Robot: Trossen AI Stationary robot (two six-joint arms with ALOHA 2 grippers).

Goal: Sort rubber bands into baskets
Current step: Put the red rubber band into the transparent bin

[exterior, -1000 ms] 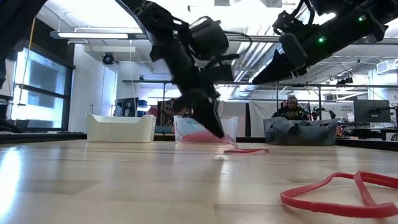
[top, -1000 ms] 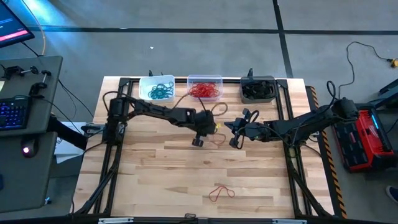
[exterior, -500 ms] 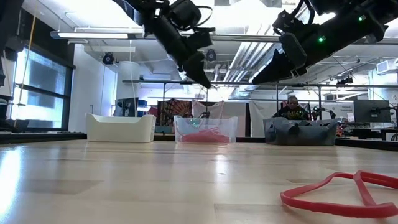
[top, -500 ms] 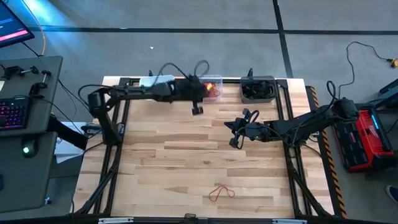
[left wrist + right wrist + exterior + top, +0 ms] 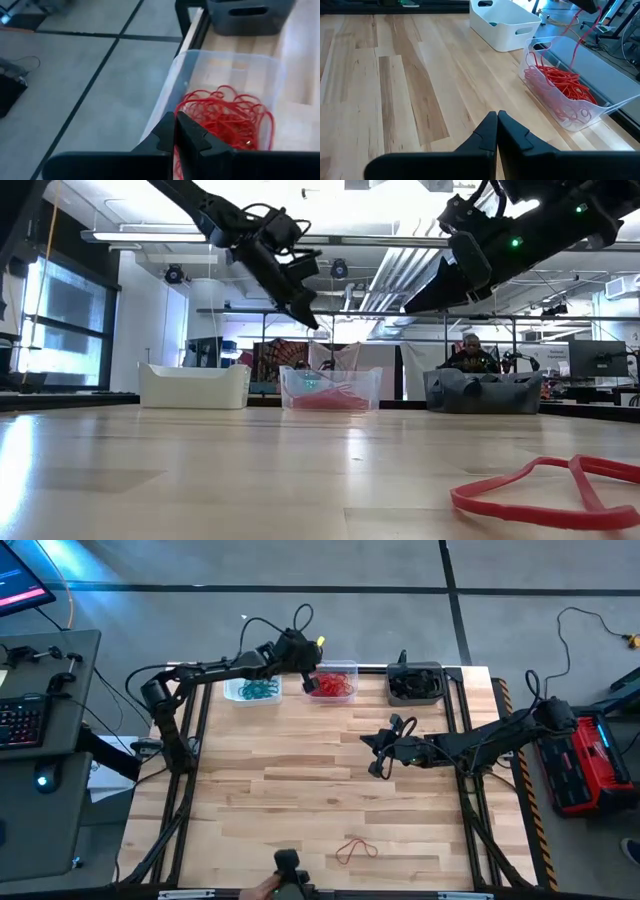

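Note:
A white basket (image 5: 252, 688) of teal rubber bands, a clear basket (image 5: 337, 680) of red ones (image 5: 225, 115) and a dark grey basket (image 5: 415, 683) stand in a row at the table's far edge. My left gripper (image 5: 311, 685) hangs above the clear basket's left end, shut on one red rubber band (image 5: 580, 32) that dangles from it. My right gripper (image 5: 375, 768) hovers shut over the table's middle, holding nothing. Another red rubber band (image 5: 355, 850) lies flat near the table's front edge. My left gripper pinches the red band's top end (image 5: 591, 17) between its two shut fingertips, which slant down toward the right. The band hangs slack below them over the clear basket (image 5: 570, 100). Its lower end touches the red pile.
A dark frame rail (image 5: 200, 730) runs along the table's left and right sides. A person's hand (image 5: 268, 887) with a dark object (image 5: 288, 865) shows at the near edge. Bare wood lies between the baskets and the front band.
My left gripper has risen from the table's middle and swung toward the far edge, carrying the red band clear of the wood until it hangs over the clear basket. A hand with a dark object has appeared at the near edge.

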